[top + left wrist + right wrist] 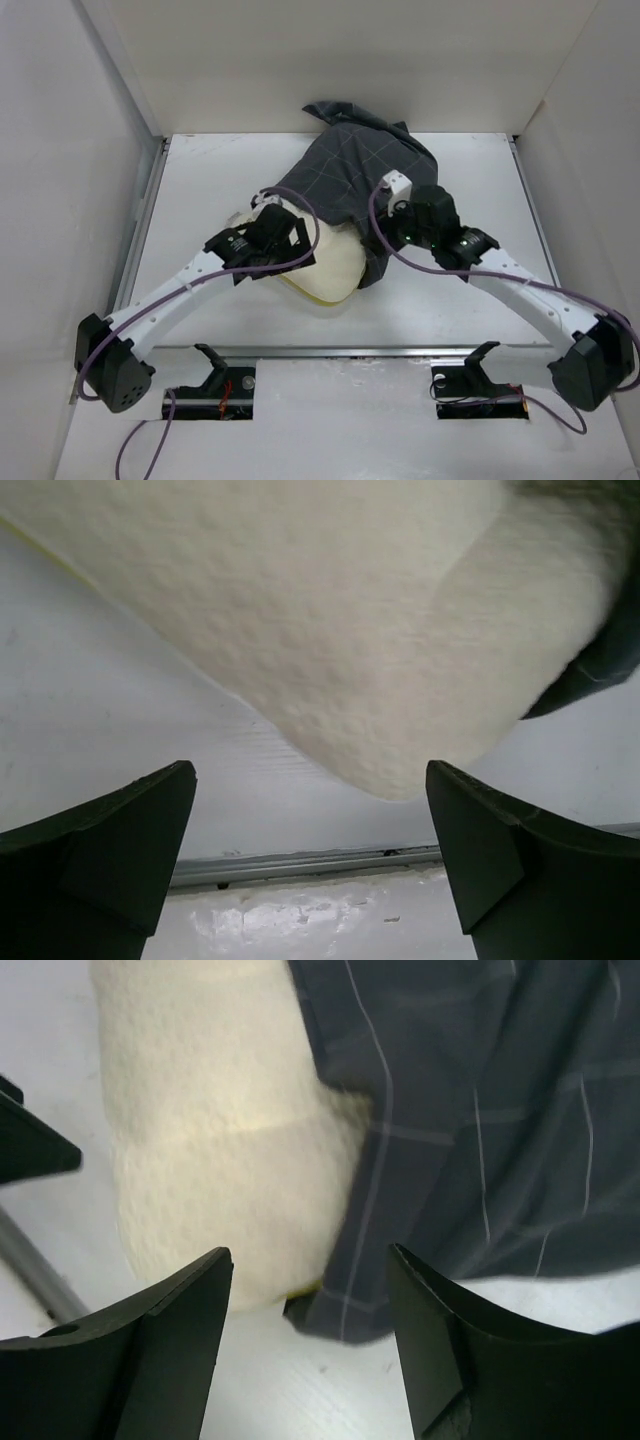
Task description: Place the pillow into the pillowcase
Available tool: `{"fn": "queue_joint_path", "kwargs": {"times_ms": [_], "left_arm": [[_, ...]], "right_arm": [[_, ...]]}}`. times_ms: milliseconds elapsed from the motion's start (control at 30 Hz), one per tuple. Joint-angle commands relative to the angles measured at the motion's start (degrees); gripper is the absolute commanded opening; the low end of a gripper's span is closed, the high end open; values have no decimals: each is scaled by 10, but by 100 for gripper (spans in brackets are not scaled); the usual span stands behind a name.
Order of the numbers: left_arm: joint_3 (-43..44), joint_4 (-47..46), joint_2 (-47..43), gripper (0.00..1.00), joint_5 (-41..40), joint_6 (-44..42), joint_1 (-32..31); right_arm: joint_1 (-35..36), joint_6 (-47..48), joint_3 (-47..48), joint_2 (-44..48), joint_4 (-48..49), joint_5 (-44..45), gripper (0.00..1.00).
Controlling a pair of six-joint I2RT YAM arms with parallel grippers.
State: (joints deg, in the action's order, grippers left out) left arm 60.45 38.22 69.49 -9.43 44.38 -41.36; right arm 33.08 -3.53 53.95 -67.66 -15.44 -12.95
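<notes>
The cream pillow (335, 265) lies mid-table with its far part inside the dark grey grid-lined pillowcase (355, 165); its near end sticks out. My left gripper (285, 245) hovers at the pillow's left side, open and empty. In the left wrist view the pillow's rounded corner (350, 630) hangs above the open gripper (310, 860). My right gripper (392, 222) is at the pillowcase's right side, open and empty. In the right wrist view the gripper (310, 1290) stands over the pillowcase's lower edge (470, 1120), where it meets the pillow (210, 1140).
White walls close in the table (470, 290) on the left, back and right. A metal rail (330, 351) runs along the near edge; it also shows in the left wrist view (300, 863). Purple cables loop off both arms.
</notes>
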Motion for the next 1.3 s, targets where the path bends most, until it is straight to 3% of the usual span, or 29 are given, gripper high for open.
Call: {"fn": "queue_joint_path", "kwargs": {"times_ms": [0,167,300,400,633,700,767,900,933,967,1000,1033,1167,1267], "left_arm": [[-57,30,-30,100,-18,91,24],[-184,-112,-95,100,36,151,98],[-238,-307,-109,100,83,151,145],[-238,-357,-71,100,121,128,165],[-212,-398,25,97,133,97,170],[-212,-403,37,90,146,92,175],[-212,-403,52,73,146,91,181],[-212,-416,64,39,146,81,186],[-212,-423,70,33,152,81,186],[-212,-431,79,26,152,76,186],[-212,-453,86,7,159,76,186],[-212,-467,93,0,165,69,186],[-178,-560,129,0,221,38,179],[-105,-573,137,0,221,-2,152]], "right_arm": [[70,83,103,-48,7,122,69],[87,222,194,-196,-7,108,75],[93,299,275,-294,-22,158,77],[93,327,318,-359,-10,219,78],[93,318,396,-460,-7,202,78],[82,305,417,-477,-7,228,77],[74,288,431,-501,-7,240,69],[52,250,460,-518,-1,265,20],[44,242,460,-518,-6,265,0],[44,242,467,-512,-13,250,0],[44,242,467,-505,-23,207,0],[44,242,476,-498,-41,182,0],[59,242,491,-442,-82,2,0],[114,276,483,-410,-100,-59,0]]}}
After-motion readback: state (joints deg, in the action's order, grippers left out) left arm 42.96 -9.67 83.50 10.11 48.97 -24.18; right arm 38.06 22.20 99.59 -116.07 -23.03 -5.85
